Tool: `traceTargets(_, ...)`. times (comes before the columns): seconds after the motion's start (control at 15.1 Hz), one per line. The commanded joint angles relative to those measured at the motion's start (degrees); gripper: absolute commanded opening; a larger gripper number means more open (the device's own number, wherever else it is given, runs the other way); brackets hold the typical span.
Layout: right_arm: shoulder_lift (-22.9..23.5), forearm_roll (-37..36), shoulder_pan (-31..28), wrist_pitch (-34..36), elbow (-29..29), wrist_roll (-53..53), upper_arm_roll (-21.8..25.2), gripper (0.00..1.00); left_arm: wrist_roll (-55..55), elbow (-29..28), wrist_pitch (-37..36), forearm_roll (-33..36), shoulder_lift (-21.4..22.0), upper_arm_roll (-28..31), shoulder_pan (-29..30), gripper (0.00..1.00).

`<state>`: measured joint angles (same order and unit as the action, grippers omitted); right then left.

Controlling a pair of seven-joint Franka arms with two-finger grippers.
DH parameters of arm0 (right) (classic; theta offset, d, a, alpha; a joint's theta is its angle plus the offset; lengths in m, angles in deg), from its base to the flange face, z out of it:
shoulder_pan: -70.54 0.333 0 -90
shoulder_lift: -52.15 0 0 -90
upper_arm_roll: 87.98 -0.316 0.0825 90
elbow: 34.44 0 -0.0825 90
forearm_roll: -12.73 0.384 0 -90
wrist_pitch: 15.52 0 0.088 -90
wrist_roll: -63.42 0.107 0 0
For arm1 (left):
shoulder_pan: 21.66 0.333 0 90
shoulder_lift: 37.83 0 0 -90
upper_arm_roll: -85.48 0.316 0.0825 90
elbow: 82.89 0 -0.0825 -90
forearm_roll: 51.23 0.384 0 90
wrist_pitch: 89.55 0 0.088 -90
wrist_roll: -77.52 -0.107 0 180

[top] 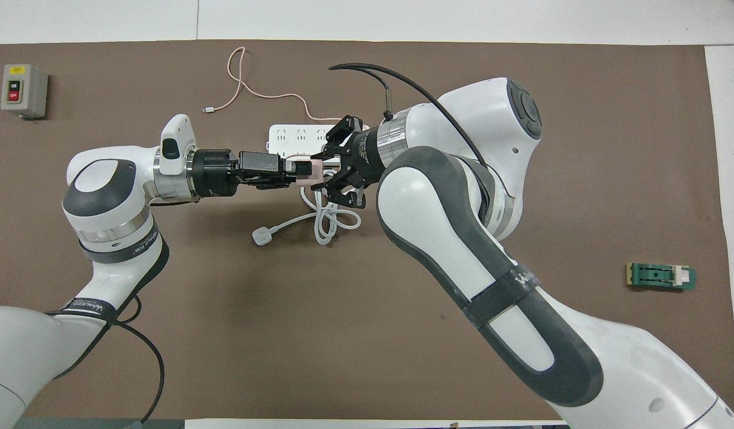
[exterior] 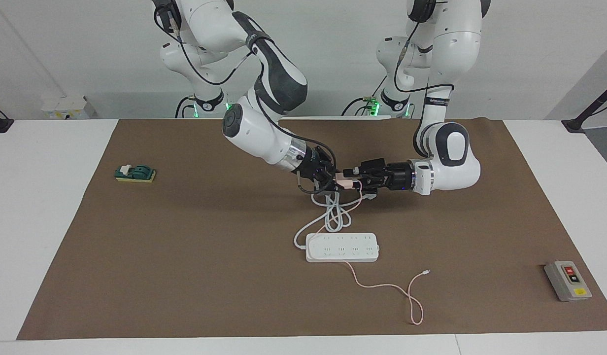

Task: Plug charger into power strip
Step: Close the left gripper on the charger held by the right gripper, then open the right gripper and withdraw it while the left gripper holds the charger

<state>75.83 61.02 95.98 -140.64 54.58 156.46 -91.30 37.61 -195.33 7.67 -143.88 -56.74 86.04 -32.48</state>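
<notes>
Right end effector (exterior: 334, 180): clenched on the charger (exterior: 344, 183), held in the air over the coiled white cord (exterior: 333, 217).
Left end effector (exterior: 350, 173): meets the right one tip to tip, its fingers closed in on the exposed end of the same charger; it lies nearly level, the right one slants down.
Charger: small pale-pink cube gripped between the two end effectors, above the worktop (exterior: 185, 256) and not touching it.
Charger cable (exterior: 382, 286): thin and pink, hangs down from the end effectors, runs past the power strip and ends in a loose loop farther from the robots.
Power strip (exterior: 342, 247): flat white bar lying on the brown mat, below the end effectors and farther from the robots; nothing is plugged in.
White three-pin plug (top: 262, 236): rests on the mat under the left end effector.
Grey button box (exterior: 567, 280): well apart, at the left arm's end.
Green block (exterior: 135, 173): well apart, at the right arm's end.
</notes>
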Motion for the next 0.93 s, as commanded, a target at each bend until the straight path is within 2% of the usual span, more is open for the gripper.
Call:
traceTargets(0.0,0.57,0.76,0.31,-0.04,-0.78,0.83,0.07,0.00,-1.13,-1.56,1.30,-0.69,1.50,0.75,-1.13,0.05)
traceTargets(0.07,0.57,0.76,0.31,-0.04,-0.70,0.83,0.16,0.00,-1.13,-1.30,1.31,-0.17,1.42,0.84,-1.13,0.02)
traceTargets(0.2,0.57,0.85,0.22,0.05,-0.70,0.83,0.16,0.00,-0.95,-0.51,1.13,1.41,1.33,0.84,-0.95,0.02)
traceTargets(0.26,0.57,0.94,0.05,0.22,-0.69,0.92,0.07,0.10,-0.78,-0.24,0.96,2.29,1.33,0.84,-0.60,0.02)
traceTargets(0.33,0.57,0.94,-0.13,0.14,-0.78,1.35,0.16,0.99,-0.60,-0.07,0.69,3.08,1.41,0.93,-0.34,0.02)
traceTargets(0.53,0.57,0.94,-2.84,1.01,-2.09,2.76,0.60,1.00,1.32,3.70,0.16,8.95,2.03,1.19,2.81,0.02)
traceTargets(0.73,-0.30,-1.42,-7.06,2.86,-4.29,2.15,0.95,1.00,2.92,10.28,-1.68,18.96,2.38,1.19,6.77,0.02)
traceTargets(0.86,-1.26,-10.44,-10.22,5.05,-4.56,-0.82,0.69,1.00,3.27,15.12,-2.38,27.47,2.12,1.19,9.15,0.02)
